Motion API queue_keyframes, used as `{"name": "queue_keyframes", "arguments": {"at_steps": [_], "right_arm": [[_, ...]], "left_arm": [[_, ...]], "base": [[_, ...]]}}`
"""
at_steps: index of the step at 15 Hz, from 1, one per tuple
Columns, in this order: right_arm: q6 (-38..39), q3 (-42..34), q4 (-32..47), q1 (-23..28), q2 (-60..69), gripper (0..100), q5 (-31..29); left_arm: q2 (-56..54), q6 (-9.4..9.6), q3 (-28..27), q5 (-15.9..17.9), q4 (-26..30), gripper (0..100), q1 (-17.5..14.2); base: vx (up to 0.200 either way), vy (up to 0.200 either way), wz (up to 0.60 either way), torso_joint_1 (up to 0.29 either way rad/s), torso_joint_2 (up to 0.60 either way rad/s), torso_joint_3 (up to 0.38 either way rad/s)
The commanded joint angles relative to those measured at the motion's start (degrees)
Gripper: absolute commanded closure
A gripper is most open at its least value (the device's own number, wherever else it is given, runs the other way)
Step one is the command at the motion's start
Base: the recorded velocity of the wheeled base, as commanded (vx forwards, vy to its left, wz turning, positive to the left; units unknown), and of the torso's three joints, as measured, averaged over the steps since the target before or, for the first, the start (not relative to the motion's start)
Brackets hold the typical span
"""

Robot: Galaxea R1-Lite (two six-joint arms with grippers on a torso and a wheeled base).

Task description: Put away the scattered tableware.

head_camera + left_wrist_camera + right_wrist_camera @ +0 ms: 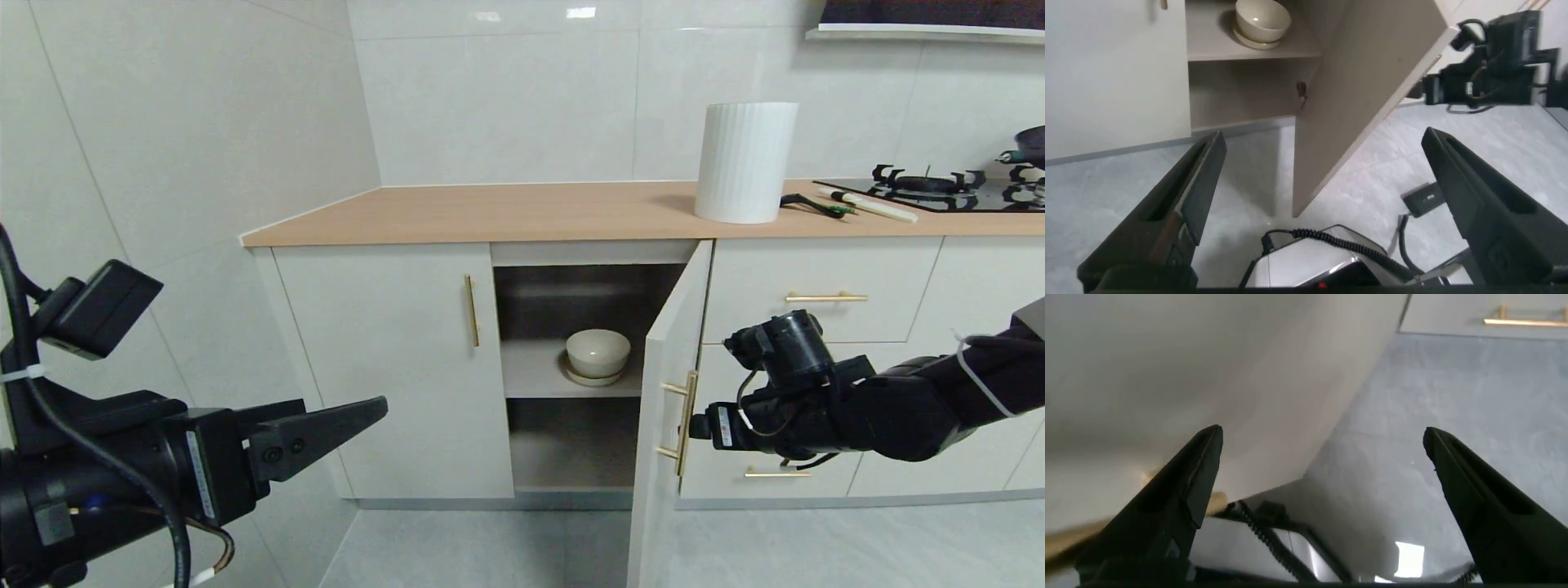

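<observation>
- Head view, centre of frame: the bowl [598, 351] sits on a plate [589, 379] on the cabinet shelf [531, 371], beside the open door [665, 327].
- My right gripper [1320, 437] is at the door's handle [690, 396], right of centre, jaws spread, holding nothing.
- My left gripper [1323, 139], lower left, is released too, well apart from the cabinet.
- I judge the door is my step: bracket the handle squarely, then follow the hinge arc gently.
- Slender utensils [869, 204] lie on the table, upper right.

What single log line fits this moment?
cabinet door: open | bowl: on plate, on shelf | right end effector: open, by door handle | left end effector: open, clear of cabinet
</observation>
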State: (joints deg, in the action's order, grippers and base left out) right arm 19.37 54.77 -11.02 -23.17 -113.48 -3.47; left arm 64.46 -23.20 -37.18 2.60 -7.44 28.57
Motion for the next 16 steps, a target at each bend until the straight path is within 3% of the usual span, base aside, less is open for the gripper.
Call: {"name": "queue_keyframes", "arguments": {"at_steps": [1, 7, 16], "right_arm": [[-0.03, 3.24, -0.05, -0.47, -3.32, 0, -0.04], [-0.83, 10.79, 0.21, -1.17, -8.16, 0, -0.04], [-0.21, 15.8, -0.84, -1.7, -14.31, 0, -0.13]], "left_arm": [[0.66, 0.0, 0.18, 0.04, -0.03, 0, -0.01], [1.98, 0.0, 0.53, 0.3, 0.14, 0, -0.01], [3.39, 0.08, 1.15, 0.39, 0.32, 0, -0.01]], "base": [[0.0, 0.0, 0.0, 0.0, 0.0, 0.0], [0.0, 0.0, 0.0, 0.0, 0.0, 0.0], [0.0, 0.0, 0.0, 0.0, 0.0, 0.0]]}}
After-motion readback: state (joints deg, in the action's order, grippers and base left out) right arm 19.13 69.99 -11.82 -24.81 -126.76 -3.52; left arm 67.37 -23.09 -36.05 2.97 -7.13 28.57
